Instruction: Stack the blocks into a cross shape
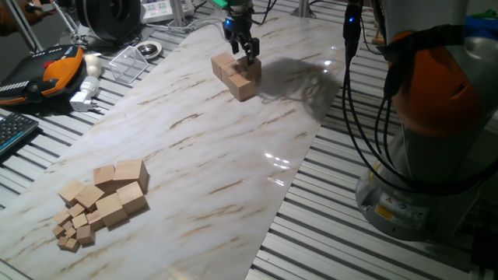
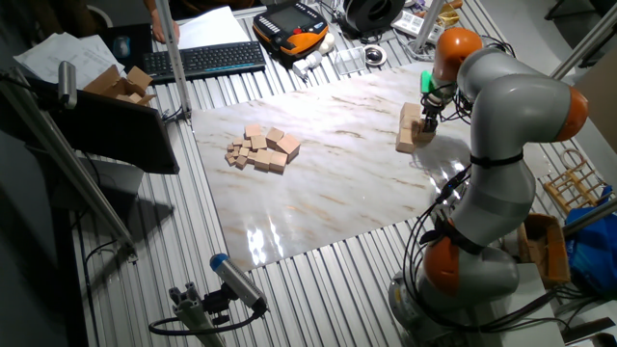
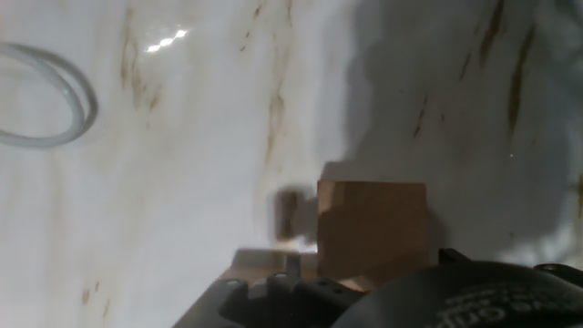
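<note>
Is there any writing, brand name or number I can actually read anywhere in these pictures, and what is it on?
Only "Grip" can be read, on the black gripper.
Yellow label on the robot base: print too small.
Papers beside the keyboard: too blurred.
Orange handheld controller: no legible marking.
Wooden blocks under the pincer: plain faces, no text.

Tan wooden blocks [image 1: 236,75] [image 2: 414,130] [image 3: 372,226] clustered touching at marble's 1 o'clock, none raised; spare blocks [image 1: 118,189] [image 2: 271,146] heaped at 8 o'clock.
</note>
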Robot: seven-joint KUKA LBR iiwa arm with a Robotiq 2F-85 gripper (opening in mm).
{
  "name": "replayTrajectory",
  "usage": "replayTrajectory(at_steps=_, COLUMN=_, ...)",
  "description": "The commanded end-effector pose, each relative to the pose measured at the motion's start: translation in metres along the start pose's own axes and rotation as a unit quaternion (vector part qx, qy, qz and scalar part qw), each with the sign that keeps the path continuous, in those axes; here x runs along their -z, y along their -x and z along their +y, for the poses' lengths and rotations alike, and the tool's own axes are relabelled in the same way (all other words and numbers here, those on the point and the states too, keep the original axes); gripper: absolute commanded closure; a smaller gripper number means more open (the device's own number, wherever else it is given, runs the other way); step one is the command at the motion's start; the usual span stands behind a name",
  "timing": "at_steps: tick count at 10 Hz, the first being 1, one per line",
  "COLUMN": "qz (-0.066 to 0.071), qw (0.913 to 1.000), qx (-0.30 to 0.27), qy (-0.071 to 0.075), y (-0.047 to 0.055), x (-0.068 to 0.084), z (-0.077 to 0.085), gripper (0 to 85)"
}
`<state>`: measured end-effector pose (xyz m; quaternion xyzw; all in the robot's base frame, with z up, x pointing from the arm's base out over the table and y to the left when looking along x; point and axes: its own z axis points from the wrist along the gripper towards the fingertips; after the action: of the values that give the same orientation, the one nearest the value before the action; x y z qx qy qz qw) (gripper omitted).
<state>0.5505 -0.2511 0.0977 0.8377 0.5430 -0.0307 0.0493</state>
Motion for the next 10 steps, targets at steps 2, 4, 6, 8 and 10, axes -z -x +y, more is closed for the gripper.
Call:
replayTrajectory(at_steps=2, qz=-0.009, qw=0.9998, qx=0.015, qy=-0.006, y=-0.012, x=0.019, z=0.001, gripper=17.0)
replayTrajectory(at_steps=4, qz=-0.004, qw=0.9989, qx=0.040, qy=-0.022, y=-0.032, x=0.054, z=0.009, gripper=17.0)
replayTrajectory(at_steps=6, qz=0.021, qw=0.9938, qx=0.104, qy=-0.033, y=-0.043, x=0.083, z=0.011, gripper=17.0)
replayTrajectory(at_steps=8, qz=0.046, qw=0.9701, qx=0.238, qy=-0.004, y=-0.045, x=0.095, z=0.005, gripper=17.0)
replayTrajectory(at_steps=10, qz=0.080, qw=0.9246, qx=0.373, qy=0.007, y=-0.043, x=0.096, z=0.002, gripper=34.0)
